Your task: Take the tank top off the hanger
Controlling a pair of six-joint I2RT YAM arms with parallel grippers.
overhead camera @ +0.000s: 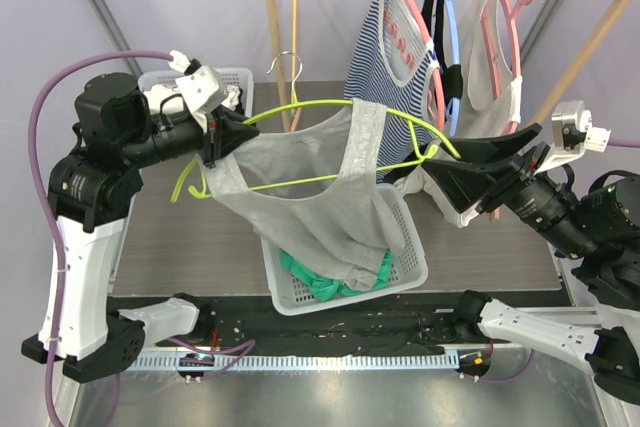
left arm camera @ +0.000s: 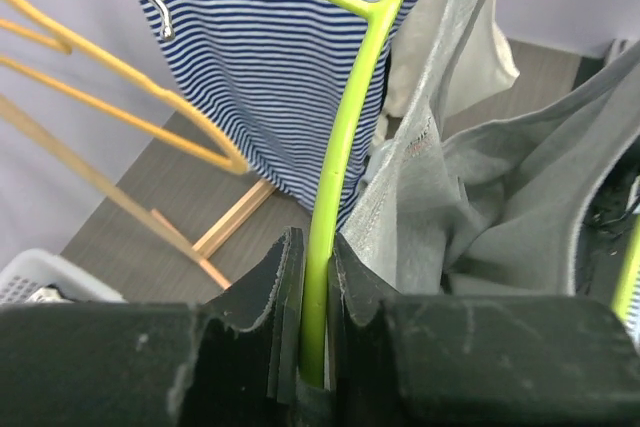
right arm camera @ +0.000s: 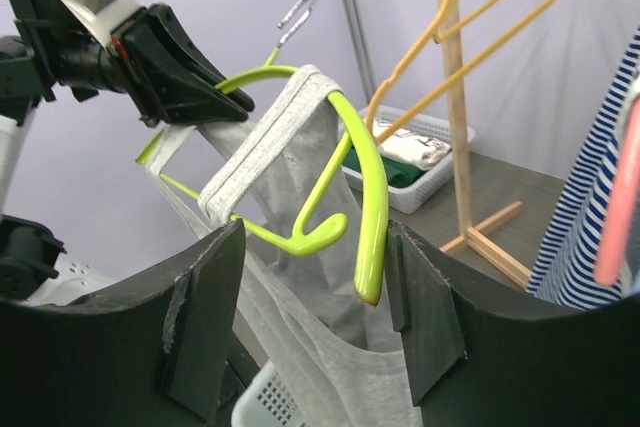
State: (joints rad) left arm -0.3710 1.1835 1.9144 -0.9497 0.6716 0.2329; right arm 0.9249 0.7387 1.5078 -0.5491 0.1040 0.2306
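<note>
Your left pincer (overhead camera: 212, 139) is clamped on the lime-green hanger (overhead camera: 290, 105) at its 9 o'clock end, and the right pincer (overhead camera: 428, 160) stands spread at the 3 o'clock end. The grey tank top (overhead camera: 310, 182) hangs between them, its hem sagging at 6 o'clock into the white basket (overhead camera: 418, 265).

From the left wrist, the left pincer (left arm camera: 315, 257) pinches only the thin hanger (left arm camera: 345, 137) rod, with the tank top (left arm camera: 480, 207) just beside it at 2 o'clock. Any tug on the cloth could twist the rod in that grip.

From the right wrist, the right pincer (right arm camera: 315, 247) brackets the hanger (right arm camera: 372, 207) tip, and the strap (right arm camera: 270, 137) loops over it at 11 o'clock. Close here and you may grab plastic along with cloth, or the strap may snag on the upturned notch.
</note>
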